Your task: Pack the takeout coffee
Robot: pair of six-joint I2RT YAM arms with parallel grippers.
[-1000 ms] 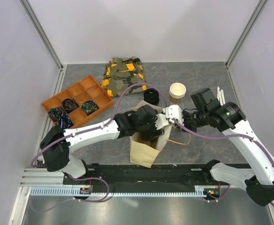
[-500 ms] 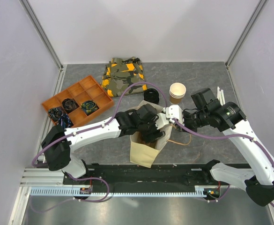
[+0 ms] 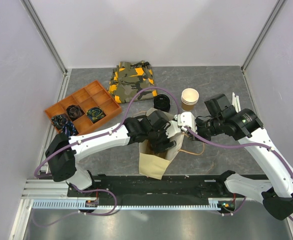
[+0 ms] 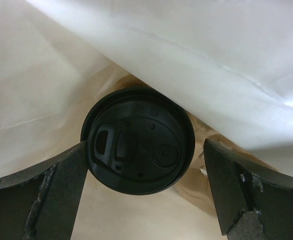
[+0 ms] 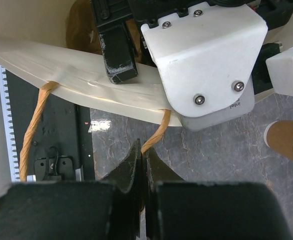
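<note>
Twice flirting with trouble. Holding the left gripper (image 4: 146,148) wide open astride the coffee cup (image 4: 137,131), sitting deep inside the paper bag (image 3: 153,163): risking catching the cup or bag wall when lifting out, tipping it over. Clamping the right gripper (image 5: 142,162) shut on the rope handle (image 5: 160,126): risking slipping, collapsing the bag's mouth.

My bench top (image 3: 226,85) is a grey, mottled sheet filling the middle of the overhead view. Plain white walls close it in: a back wall (image 3: 156,30) across the upper frame, a left panel (image 3: 11,75) and a right panel (image 3: 286,60), joined at the upper corners by aluminium posts (image 3: 43,35). Along the bottom run a black rail (image 3: 156,182) and a brushed metal surface (image 3: 161,225). The light is even and soft.
</note>
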